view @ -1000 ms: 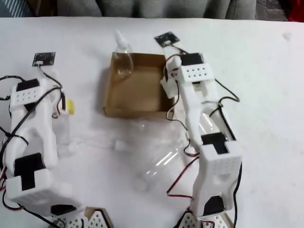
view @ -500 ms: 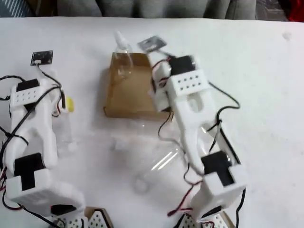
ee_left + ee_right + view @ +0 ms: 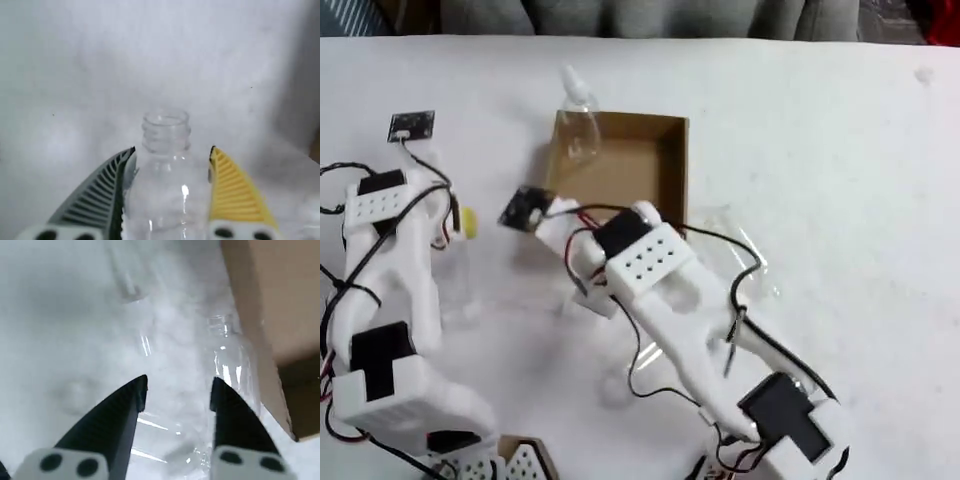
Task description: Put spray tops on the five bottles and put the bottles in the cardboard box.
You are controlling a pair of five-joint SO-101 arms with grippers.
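Two grippers at work over a white table (image 3: 840,130). Left gripper (image 3: 171,150) clamped on a clear held bottle (image 3: 165,195), grey finger (image 3: 100,195) against one shoulder and yellow finger (image 3: 235,195) against the other, threaded neck open and pointing away from the wrist. In the high view, parked at the left side of the table, well apart from the cardboard box (image 3: 630,175). Right gripper (image 3: 177,387) with black fingers (image 3: 125,405) spread wide, gripping nothing, low over the table just before the box's front wall near its left corner, its arm stretched slantwise from the near right edge. One sprayer-topped bottle (image 3: 578,120) inside the box, leaning in the far left corner, top poking above the rim. Below the right gripper, an open-necked lying bottle (image 3: 227,355) just beside the box's outer wall; touching or not, hard to tell. More clear plastic (image 3: 165,440) lying closer to the fingers. Another clear bottle (image 3: 745,250) on the table right of the box.
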